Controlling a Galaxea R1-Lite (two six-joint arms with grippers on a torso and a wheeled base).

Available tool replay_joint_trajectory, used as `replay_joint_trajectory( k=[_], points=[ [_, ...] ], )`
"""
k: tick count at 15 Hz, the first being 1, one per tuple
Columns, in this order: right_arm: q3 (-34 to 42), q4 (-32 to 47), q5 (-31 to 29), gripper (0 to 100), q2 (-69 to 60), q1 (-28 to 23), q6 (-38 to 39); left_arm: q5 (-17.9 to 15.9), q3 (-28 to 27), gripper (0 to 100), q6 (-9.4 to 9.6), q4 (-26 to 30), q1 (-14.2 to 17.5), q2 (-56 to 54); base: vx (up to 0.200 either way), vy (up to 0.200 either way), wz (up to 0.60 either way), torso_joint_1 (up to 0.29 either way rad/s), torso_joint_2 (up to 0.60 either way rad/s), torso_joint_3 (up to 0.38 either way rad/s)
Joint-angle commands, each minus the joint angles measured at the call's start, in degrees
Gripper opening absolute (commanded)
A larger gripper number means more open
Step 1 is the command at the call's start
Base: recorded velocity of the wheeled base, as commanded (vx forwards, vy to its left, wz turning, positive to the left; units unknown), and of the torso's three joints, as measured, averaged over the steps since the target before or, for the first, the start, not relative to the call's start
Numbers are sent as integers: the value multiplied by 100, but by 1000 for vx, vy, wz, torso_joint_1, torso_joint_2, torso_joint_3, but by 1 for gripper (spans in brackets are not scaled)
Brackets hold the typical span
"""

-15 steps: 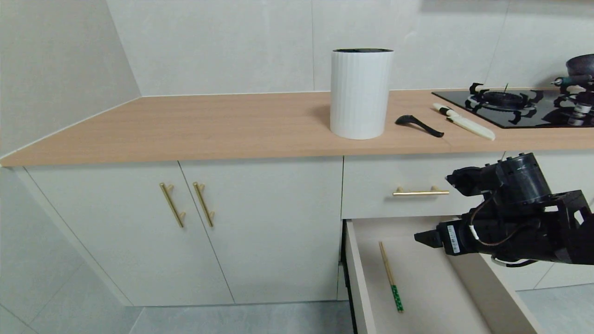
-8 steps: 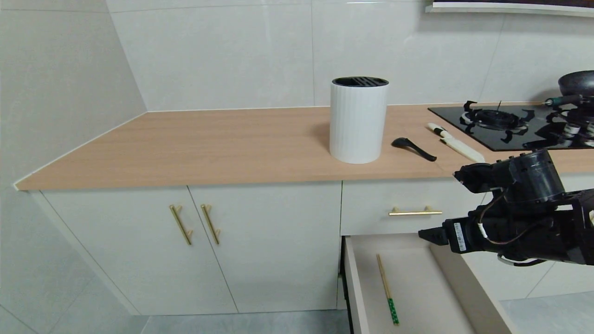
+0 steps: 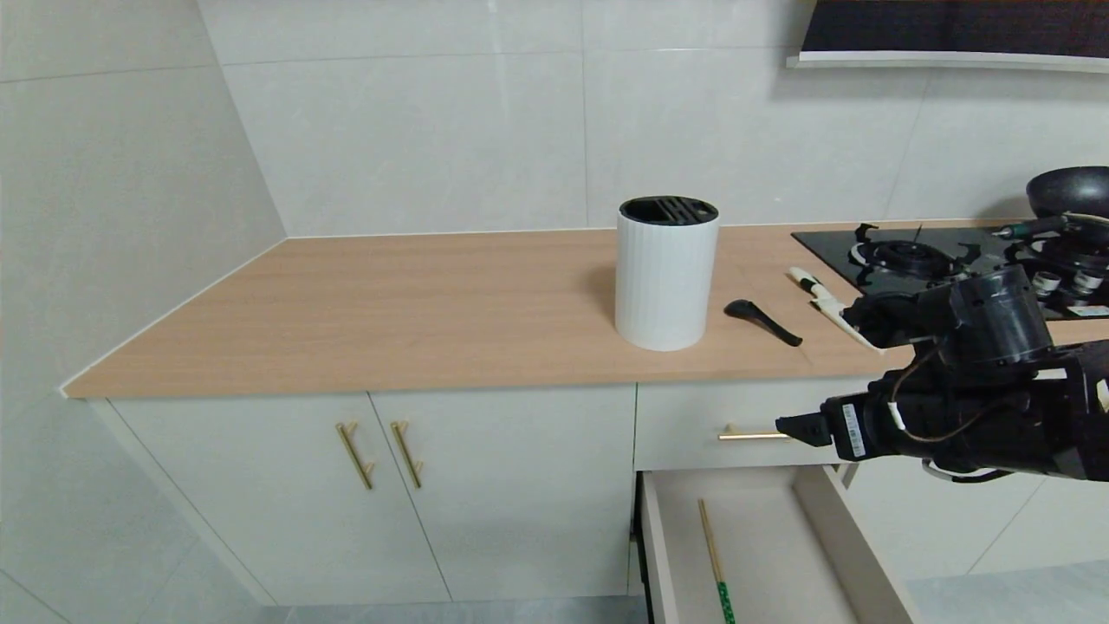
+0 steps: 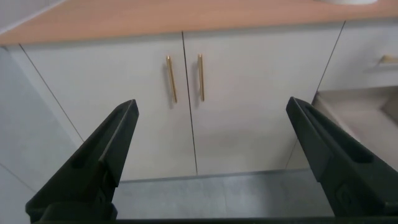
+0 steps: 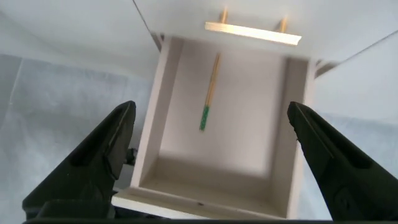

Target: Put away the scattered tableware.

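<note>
Wooden chopsticks (image 5: 210,93) with green tips lay in the open drawer (image 5: 255,118) beneath my right fingers (image 5: 93,168), spread wide and empty. My left fingers (image 4: 93,162) gaped too, facing cabinet doors (image 4: 249,106). Knife (image 3: 823,299) and black spoon (image 3: 761,319) rested on the counter (image 3: 390,303).

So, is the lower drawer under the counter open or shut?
Open. The lower drawer is pulled out, and a chopstick lies on its floor; the upper drawer is shut.
</note>
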Motion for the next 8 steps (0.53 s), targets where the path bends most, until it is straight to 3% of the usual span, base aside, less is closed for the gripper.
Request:
replay_joint_trajectory(
  k=[1,3,5,7,8],
  points=[
    [-615,2,268,100,400,-376,-236,1,1,100,0,4,1,2,0,0,0,227,-515,-310],
    [-1370,11,857,100,910,-886,-605,1,1,100,0,4,1,2,0,0,0,207,-486,-281],
    [-2460,38,1420,100,1684,-1528,-991,1,1,100,0,4,1,2,0,0,0,78,-190,-102],
    [-3286,152,1604,100,2272,-1835,-1185,1,1,100,0,4,1,2,0,0,0,16,-33,-23],
    [-4157,389,1622,100,2888,-2020,-1528,-8,1,100,0,4,1,2,0,0,0,0,0,0]
  ],
)
